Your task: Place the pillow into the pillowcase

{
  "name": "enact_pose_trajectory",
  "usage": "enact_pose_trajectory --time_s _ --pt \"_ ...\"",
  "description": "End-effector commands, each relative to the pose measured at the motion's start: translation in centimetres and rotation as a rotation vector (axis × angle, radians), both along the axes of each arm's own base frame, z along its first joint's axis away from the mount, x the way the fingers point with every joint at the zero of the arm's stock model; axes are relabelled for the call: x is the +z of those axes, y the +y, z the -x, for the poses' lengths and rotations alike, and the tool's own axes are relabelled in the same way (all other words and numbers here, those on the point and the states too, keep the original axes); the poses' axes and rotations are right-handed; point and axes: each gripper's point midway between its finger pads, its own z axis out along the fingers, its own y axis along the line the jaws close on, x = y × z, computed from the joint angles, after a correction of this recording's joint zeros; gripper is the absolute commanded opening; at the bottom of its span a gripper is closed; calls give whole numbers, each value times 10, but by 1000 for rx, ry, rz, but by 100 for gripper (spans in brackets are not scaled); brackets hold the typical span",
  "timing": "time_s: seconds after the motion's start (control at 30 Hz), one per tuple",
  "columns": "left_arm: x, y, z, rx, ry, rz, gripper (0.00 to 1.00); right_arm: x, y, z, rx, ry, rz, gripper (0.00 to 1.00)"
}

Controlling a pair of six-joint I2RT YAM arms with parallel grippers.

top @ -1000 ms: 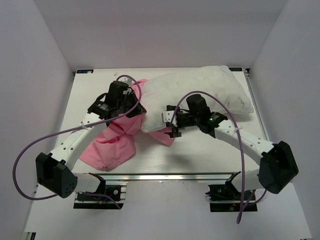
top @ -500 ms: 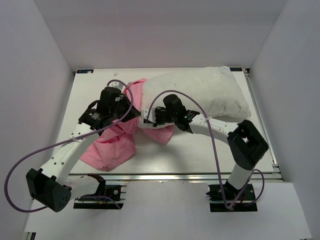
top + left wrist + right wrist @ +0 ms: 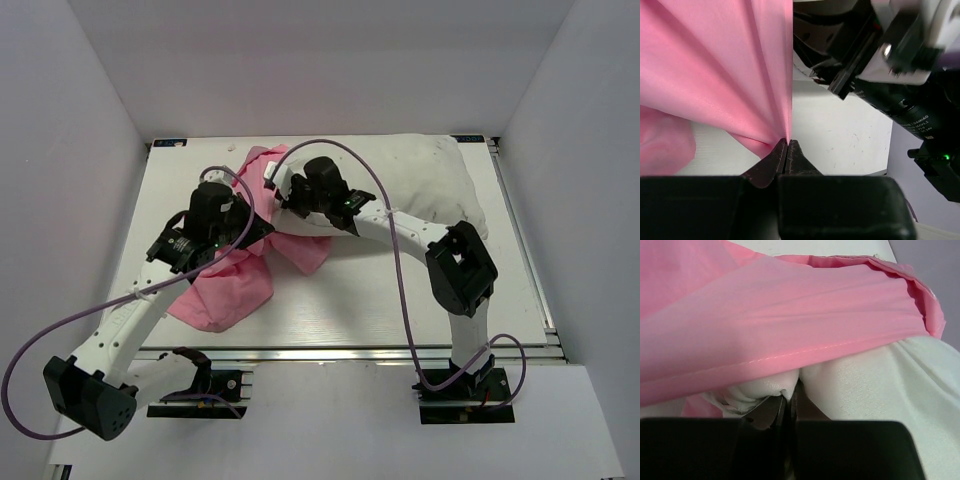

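Nearest, the pillowcase [image 3: 222, 292] lies heaped on the bench [image 3: 350, 310] left of centre, with open white surface to its right. The left pincer [image 3: 786, 143] is clamped on a pleat of it, the cloth fanning upward. The right pincer [image 3: 790, 392] pinches the pillow [image 3: 420, 180] at its left end, under the pillowcase's stitched hem. The pillow lies far right, along the bench's back edge

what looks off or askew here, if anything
Nothing looks damaged. The pillowcase is a crumpled heap, with one fold pinched taut by the left gripper. The pillow lies slightly askew. Only its corner, pinched by the right gripper, sits under the pink hem.
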Motion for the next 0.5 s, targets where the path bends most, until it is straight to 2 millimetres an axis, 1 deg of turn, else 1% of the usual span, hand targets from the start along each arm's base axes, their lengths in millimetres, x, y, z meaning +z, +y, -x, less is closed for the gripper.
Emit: enact_pose_trajectory --time_s 0.0,0.03,0.07,0.1,0.13,0.17,0.2,0.23,0.27,0.3,0.33,0.37,0.4,0.43,0.47 --pt "29 -14 21 -90 -4 75 0 45 -15 -50 -209 -48 -121 0" --pt "33 -15 18 -87 -11 74 0 41 -12 -46 -202 -1 -139 0" --pt "46 -16 13 -85 -43 86 0 41 -11 -41 -198 31 -153 0" --pt "48 -17 7 -79 -45 80 0 36 -5 -31 -169 106 -181 0" --pt "50 -19 2 -79 -49 76 0 30 -5 -21 -153 160 -185 0" --pt "60 -22 -5 -76 -76 84 0 26 -1 -11 -137 214 -200 0" --pt "62 -25 -11 -78 -81 88 0 22 4 2 -89 285 -219 0" --pt "56 -30 -18 -84 -65 88 0 12 6 14 -97 393 -244 0" --pt "61 -36 -25 -89 -86 106 0 10 9 21 -90 451 -271 0" --pt "66 -39 -29 -93 -98 122 0 8 12 32 -67 532 -298 0" --pt "66 -45 -33 -103 -89 141 0 5 14 39 -88 634 -334 0" --pt "70 -48 -35 -109 -98 152 0 -1 14 45 -95 687 -344 0" --pt "72 -49 -36 -114 -97 156 0 2 16 47 -93 713 -374 0" --pt "77 -52 -36 -124 -98 165 0 2 16 48 -128 779 -405 0" --pt "76 -51 -33 -128 -84 164 0 5 17 45 -148 803 -428 0"
